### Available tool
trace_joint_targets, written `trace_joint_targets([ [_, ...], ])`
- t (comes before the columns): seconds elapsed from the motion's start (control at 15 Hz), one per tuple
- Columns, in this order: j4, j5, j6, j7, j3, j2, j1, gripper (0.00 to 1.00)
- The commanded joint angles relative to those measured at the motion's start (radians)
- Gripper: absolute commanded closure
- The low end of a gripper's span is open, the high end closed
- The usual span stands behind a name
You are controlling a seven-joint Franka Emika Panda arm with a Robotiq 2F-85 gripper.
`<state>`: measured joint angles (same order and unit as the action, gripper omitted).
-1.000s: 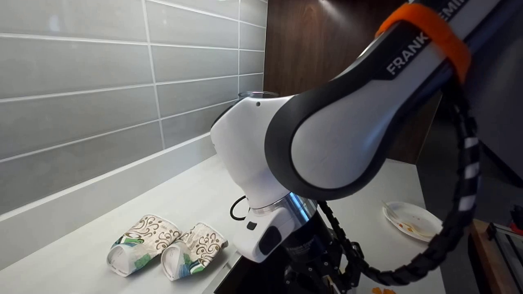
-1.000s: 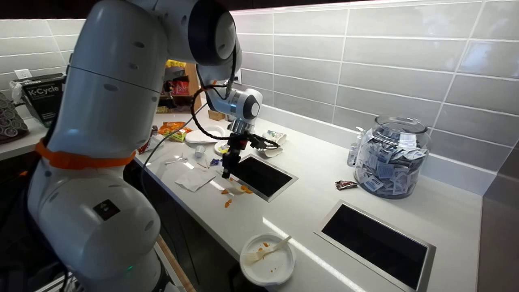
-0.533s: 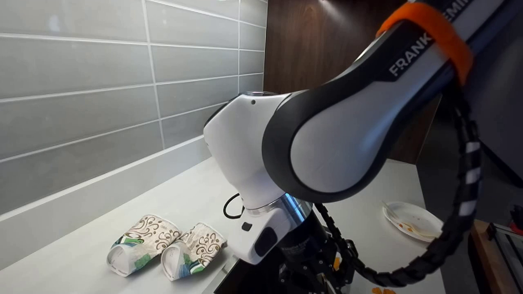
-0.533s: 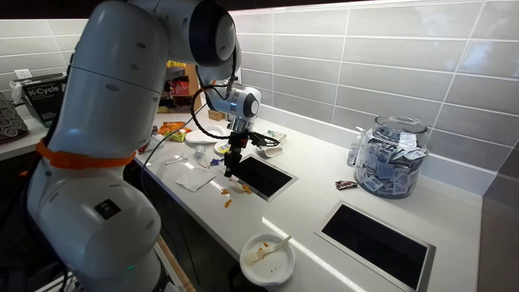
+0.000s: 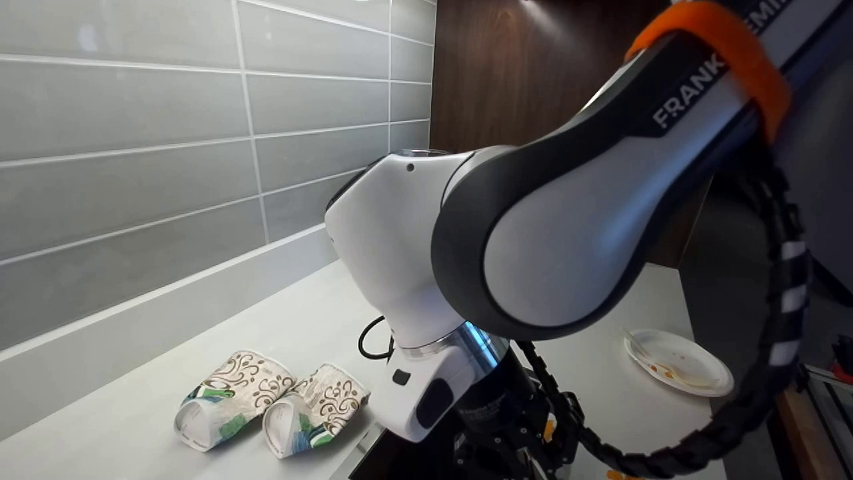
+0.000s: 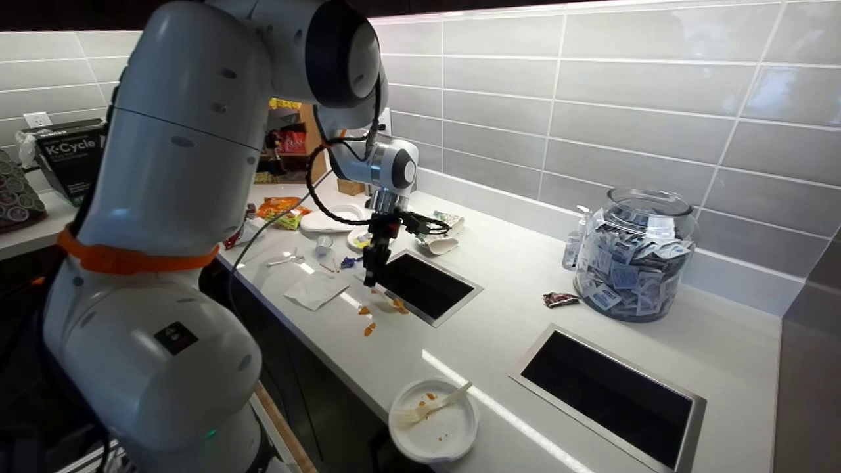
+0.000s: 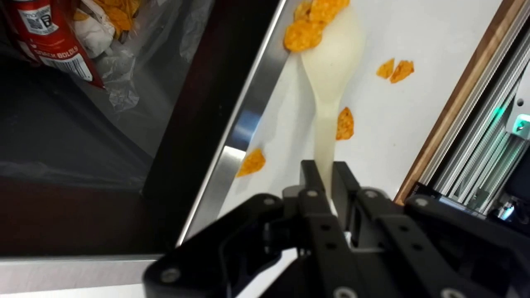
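My gripper (image 7: 324,165) is closed on the handle of a cream plastic spoon (image 7: 327,120) in the wrist view. The spoon points away from the fingers. Orange chip pieces (image 7: 304,35) lie on or against its bowl. Other chip pieces lie on the white counter: one beside the handle (image 7: 345,124), one by the metal rim (image 7: 251,162), and two small ones (image 7: 395,70) further right. In an exterior view, the gripper (image 6: 372,281) points down next to a framed opening (image 6: 427,286). In the remaining exterior view, the fingers (image 5: 526,460) are partly cut off.
The opening's metal rim (image 7: 234,136) surrounds a dark bag (image 7: 136,136) holding a red snack packet (image 7: 54,41). Two patterned paper cups (image 5: 246,390) lie beside the opening. A white plate with a fork (image 6: 433,433), a napkin (image 6: 315,290) and a glass jar (image 6: 634,263) stand on the counter.
The wrist and gripper have shifted and tilted slightly. The arm's elbow section and cable have moved a little to the right in an exterior view. The gripper stays low beside the opening.
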<state>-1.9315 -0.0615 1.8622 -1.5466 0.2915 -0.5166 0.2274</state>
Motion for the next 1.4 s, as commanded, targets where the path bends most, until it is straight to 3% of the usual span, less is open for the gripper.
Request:
trace_joint_targets([
  [0.0,0.035,-0.053,0.007,0.007,0.001,-0.010,0.020,0.97],
  [1.33,0.020,-0.098,0.056,0.081,0.002,0.068,0.035,0.97],
])
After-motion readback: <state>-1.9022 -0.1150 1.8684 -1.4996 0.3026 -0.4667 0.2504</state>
